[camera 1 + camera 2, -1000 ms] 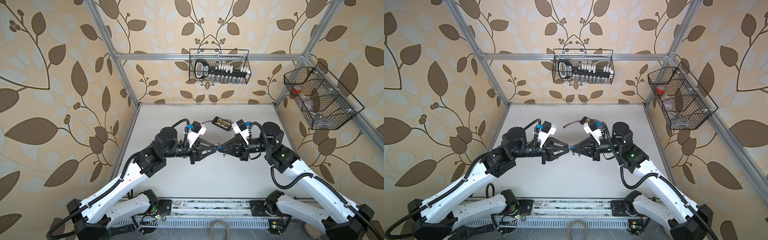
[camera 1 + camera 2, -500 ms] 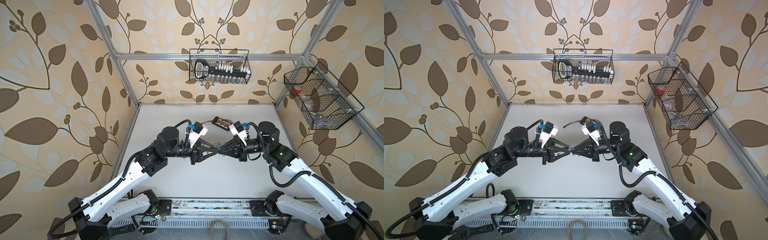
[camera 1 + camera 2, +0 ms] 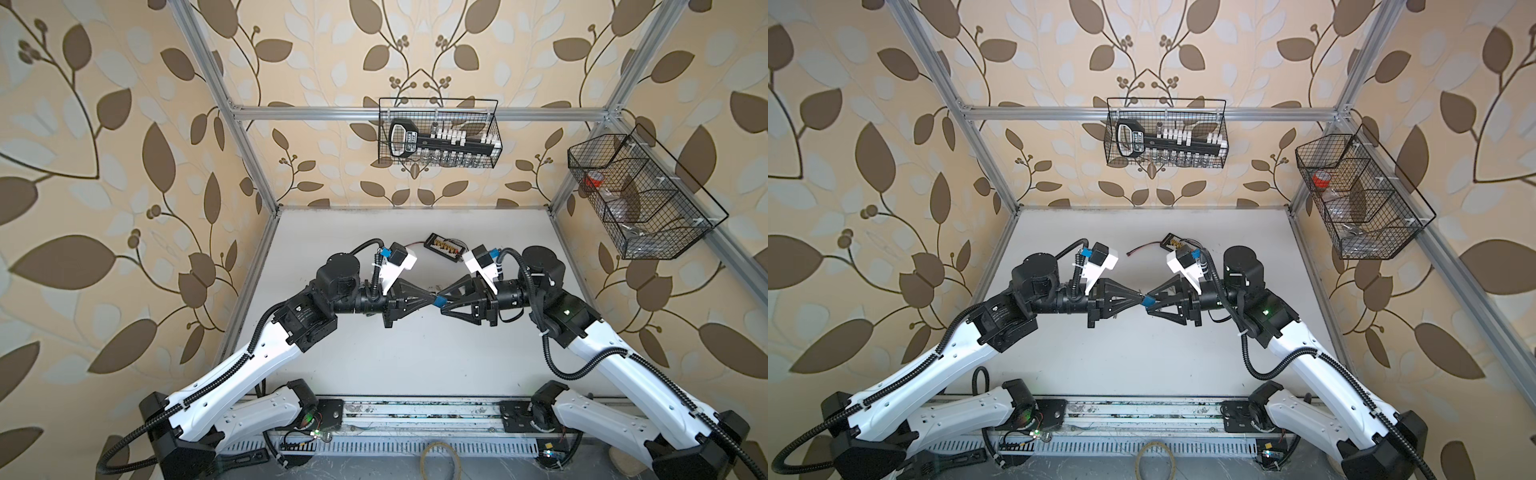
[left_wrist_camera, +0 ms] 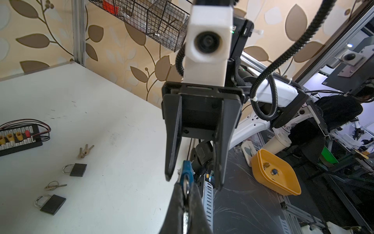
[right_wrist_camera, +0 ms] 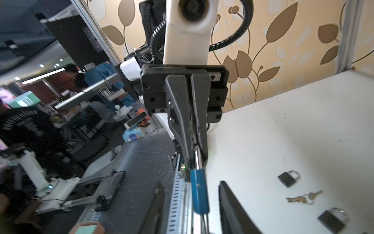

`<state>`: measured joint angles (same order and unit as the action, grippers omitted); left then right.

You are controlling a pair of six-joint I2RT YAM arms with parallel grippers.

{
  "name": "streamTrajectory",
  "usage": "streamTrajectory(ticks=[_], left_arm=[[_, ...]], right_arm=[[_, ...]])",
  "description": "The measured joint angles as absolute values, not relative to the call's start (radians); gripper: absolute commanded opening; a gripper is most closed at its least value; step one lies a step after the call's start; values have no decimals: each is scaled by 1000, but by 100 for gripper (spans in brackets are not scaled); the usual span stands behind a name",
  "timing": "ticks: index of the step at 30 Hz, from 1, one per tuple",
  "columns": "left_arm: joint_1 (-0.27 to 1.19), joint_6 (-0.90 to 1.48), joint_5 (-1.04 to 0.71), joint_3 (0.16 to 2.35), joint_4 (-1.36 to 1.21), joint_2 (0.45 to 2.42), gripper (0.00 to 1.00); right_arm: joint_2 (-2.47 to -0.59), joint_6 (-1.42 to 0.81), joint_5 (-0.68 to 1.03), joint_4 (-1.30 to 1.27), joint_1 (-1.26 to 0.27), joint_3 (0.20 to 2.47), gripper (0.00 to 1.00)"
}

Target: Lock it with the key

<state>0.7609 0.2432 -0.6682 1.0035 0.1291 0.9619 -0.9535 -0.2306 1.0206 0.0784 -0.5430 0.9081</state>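
My left pincer (image 5: 194, 160) is pressed together on the silver shackle (image 5: 197, 156) of the blue padlock (image 5: 199, 192); its long axis runs straight on into my right pincer (image 4: 194, 181), spread either side of its body; keys (image 5: 303, 197) lie on the table (image 5: 283, 121) below and beyond the padlock

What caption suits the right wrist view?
The left gripper holds a small blue padlock by its silver shackle; right gripper open around it.

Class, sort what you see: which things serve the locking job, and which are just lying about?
Job: blue padlock, left gripper gripping its shackle, keys, perhaps black padlocks.
Lying about: connector board, wire baskets, yellow tub.
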Motion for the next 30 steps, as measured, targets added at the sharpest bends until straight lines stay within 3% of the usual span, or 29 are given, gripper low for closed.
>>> streamTrajectory(ticks=[11, 26, 30], left_arm=[[761, 255, -647, 992, 112, 937, 0], [765, 262, -642, 989, 108, 934, 0], [768, 261, -622, 977, 116, 930, 0]], right_arm=[[-875, -279, 935, 20, -543, 823, 36], [-873, -304, 908, -16, -542, 805, 0], [-843, -302, 880, -14, -542, 766, 0]])
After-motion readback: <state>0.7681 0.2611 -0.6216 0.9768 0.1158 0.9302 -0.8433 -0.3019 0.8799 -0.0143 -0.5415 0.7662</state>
